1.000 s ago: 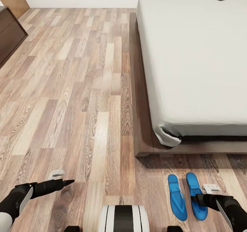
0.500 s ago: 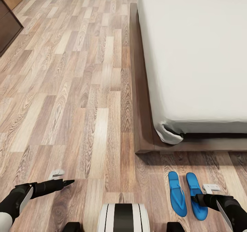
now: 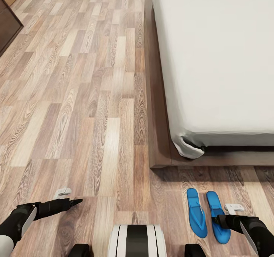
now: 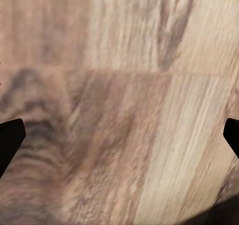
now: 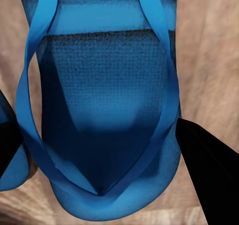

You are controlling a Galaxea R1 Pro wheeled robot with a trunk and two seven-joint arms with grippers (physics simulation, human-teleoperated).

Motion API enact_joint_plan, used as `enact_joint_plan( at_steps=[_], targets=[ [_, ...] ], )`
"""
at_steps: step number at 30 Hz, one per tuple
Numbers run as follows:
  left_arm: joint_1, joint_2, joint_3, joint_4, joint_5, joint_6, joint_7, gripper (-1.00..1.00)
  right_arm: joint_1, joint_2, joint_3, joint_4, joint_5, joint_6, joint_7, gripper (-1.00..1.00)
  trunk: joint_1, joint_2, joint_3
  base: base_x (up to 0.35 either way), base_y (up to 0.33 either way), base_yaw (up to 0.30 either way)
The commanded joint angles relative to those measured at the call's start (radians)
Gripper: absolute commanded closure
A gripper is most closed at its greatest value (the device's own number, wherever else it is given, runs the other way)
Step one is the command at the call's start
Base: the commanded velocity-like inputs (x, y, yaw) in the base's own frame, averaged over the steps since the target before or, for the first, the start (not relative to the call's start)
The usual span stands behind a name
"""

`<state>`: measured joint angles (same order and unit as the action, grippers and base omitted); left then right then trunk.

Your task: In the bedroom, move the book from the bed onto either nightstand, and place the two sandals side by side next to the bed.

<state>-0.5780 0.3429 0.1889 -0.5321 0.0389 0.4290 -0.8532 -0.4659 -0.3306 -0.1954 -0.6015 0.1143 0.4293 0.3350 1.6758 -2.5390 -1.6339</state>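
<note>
Right gripper [image 3: 220, 221], jaws spread wide, holds one bright blue flip-flop sandal [image 5: 99, 110], its twin [image 3: 196, 212] alongside on wood-plank floor [image 3: 76, 97] by the grey-mattress platform bed [image 3: 213, 59]; left gripper [image 3: 76, 202], open and empty.

One bright blue sandal is laid flat on the wood-plank floor, the other held beside it in the right gripper, just off the foot corner of the bed [image 3: 213, 59]. A pale grey mattress is carried on the bed's dark brown frame.
</note>
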Motion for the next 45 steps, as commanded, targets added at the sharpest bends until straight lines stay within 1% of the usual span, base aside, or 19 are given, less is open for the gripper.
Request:
enact_joint_plan(
  at_steps=[1, 4, 9, 12, 17, 21, 28, 33, 42, 45],
  targets=[
    [0.000, 0.000, 0.003, 0.000, 0.004, 0.010, -0.003, -1.00, 0.000, 0.001, -0.006, -0.005, 0.010, 0.004, 0.008, 1.00, 0.000, 0.000, -0.001, 0.000, 0.000, 0.000],
    [0.000, 0.000, 0.003, 0.000, 0.004, 0.009, -0.003, -1.00, 0.000, 0.001, -0.006, -0.007, 0.010, -0.004, 0.007, 1.00, 0.000, 0.000, -0.001, 0.000, 0.000, 0.000],
    [0.000, 0.000, 0.003, 0.000, 0.004, 0.009, -0.003, -1.00, 0.000, 0.001, -0.006, -0.002, 0.007, -0.110, 0.008, 1.00, 0.000, 0.000, -0.001, 0.000, 0.000, 0.000],
    [0.000, 0.000, 0.003, 0.000, 0.004, 0.009, -0.003, -1.00, 0.001, 0.001, -0.006, 0.001, 0.006, -0.135, 0.009, 1.00, 0.000, 0.000, -0.001, 0.000, 0.000, 0.000],
    [0.000, 0.000, 0.003, 0.000, 0.004, 0.009, -0.003, -1.00, 0.000, 0.001, -0.006, 0.002, 0.005, -0.142, 0.009, 1.00, 0.000, 0.000, -0.001, 0.000, 0.000, 0.000],
    [0.000, -0.001, 0.002, 0.000, 0.004, 0.009, -0.003, -1.00, 0.001, 0.001, -0.006, 0.002, 0.006, -0.142, 0.007, 1.00, 0.002, -0.001, -0.016, 0.000, 0.000, 0.000],
    [0.000, 0.000, 0.002, 0.000, 0.004, 0.009, -0.003, -1.00, 0.000, 0.001, -0.006, 0.002, 0.008, -0.142, 0.007, 1.00, 0.002, -0.001, -0.016, 0.000, 0.000, 0.000],
    [0.000, 0.000, 0.001, 0.000, 0.004, 0.010, -0.003, -1.00, 0.000, 0.001, -0.006, 0.002, 0.008, -0.142, 0.007, 1.00, 0.004, -0.002, -0.035, 0.000, 0.000, 0.000],
    [0.000, 0.000, 0.002, 0.000, 0.004, 0.010, -0.003, -1.00, 0.001, 0.001, -0.006, 0.002, 0.008, -0.142, 0.007, 1.00, 0.004, -0.002, -0.035, 0.000, 0.000, 0.000],
    [0.000, 0.000, 0.002, 0.000, 0.004, 0.010, -0.003, -1.00, 0.000, 0.001, -0.006, 0.002, 0.008, -0.142, 0.007, 1.00, 0.005, -0.003, -0.047, 0.000, 0.000, 0.000]
  ],
)
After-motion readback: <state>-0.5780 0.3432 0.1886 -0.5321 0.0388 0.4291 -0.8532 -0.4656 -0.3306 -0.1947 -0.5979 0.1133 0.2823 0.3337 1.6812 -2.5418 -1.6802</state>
